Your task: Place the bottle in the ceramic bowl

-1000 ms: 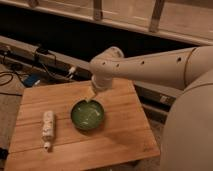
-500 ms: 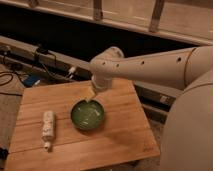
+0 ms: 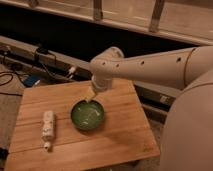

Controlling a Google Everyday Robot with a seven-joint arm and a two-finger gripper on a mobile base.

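Note:
The whitish-cream bottle [image 3: 48, 127] lies on its side on the left part of the wooden table [image 3: 120, 135], its narrow white cap pointing toward the front edge. The green ceramic bowl [image 3: 88, 115] sits near the table's middle, a short way right of the bottle, and holds nothing. My gripper [image 3: 90, 95] hangs from the white arm high above the bowl, well to the right of the bottle and apart from it.
The white arm [image 3: 150, 67] reaches in from the right over the table's back half. Cables and plugs [image 3: 42, 55] lie on the ledge behind the table's left side. The robot's white body [image 3: 190, 130] fills the right edge.

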